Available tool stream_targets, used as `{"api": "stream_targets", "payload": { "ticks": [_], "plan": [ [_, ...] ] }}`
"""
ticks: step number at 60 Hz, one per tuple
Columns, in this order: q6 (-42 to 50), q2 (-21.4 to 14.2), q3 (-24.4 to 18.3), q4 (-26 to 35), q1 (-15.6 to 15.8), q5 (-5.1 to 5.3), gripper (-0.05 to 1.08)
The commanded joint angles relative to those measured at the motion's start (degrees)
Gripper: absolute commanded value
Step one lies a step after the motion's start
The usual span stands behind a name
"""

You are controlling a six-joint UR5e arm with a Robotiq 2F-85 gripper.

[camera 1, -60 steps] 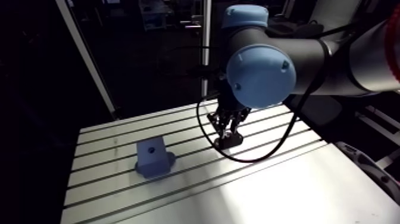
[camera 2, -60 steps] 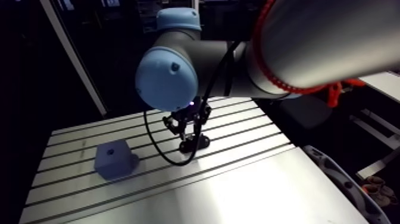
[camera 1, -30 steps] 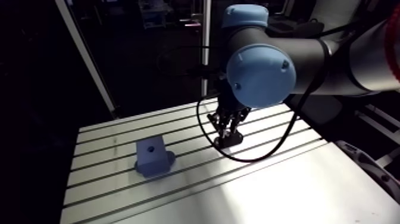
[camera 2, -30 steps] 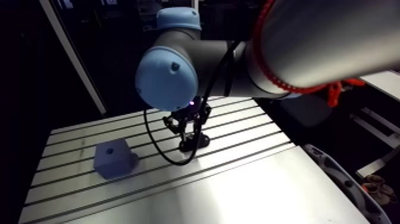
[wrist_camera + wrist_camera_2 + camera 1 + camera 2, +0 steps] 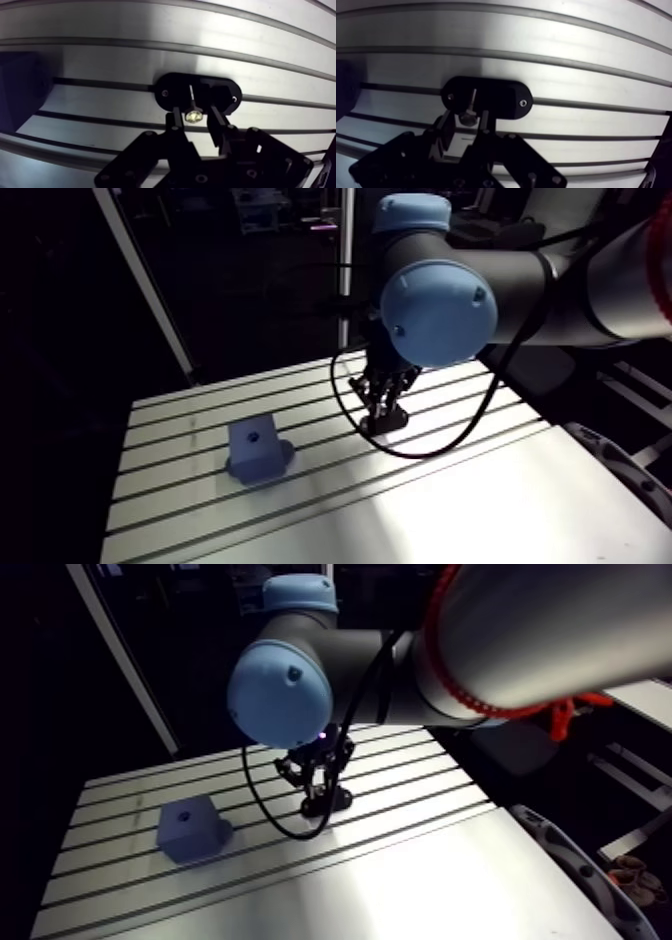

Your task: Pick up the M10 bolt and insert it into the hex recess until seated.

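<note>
A small bolt (image 5: 193,116) stands in a black oval holder (image 5: 222,91) on the slotted table, its bright head toward the wrist camera and its thin shank running down into the holder. My gripper (image 5: 194,111) hangs low over the holder. Its fingers (image 5: 176,120) straddle the bolt head with a small gap on each side, so it is open. In the arm view the gripper (image 5: 384,422) is near the table's middle. The blue-grey block (image 5: 255,451), with a dark recess (image 5: 254,438) in its top face, stands apart on the table's left part.
The table (image 5: 470,488) has slotted rails across its far half and a smooth plate nearer the camera. A slanted metal post (image 5: 150,288) rises behind the far left corner. The block shows as a dark shape (image 5: 20,90) off to one side in the wrist view.
The gripper has shifted very slightly over the holder, and the cable loop beside it has stayed in place. The block has stayed in place.
</note>
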Motion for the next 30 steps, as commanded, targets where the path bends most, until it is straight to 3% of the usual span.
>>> {"api": "stream_targets", "payload": {
  "ticks": [1,30],
  "plan": [
    [0.00,0.14,0.02,0.00,0.00,-0.01,0.62],
    [0.00,0.05,-0.14,0.09,0.00,-0.01,0.66]
  ]
}}
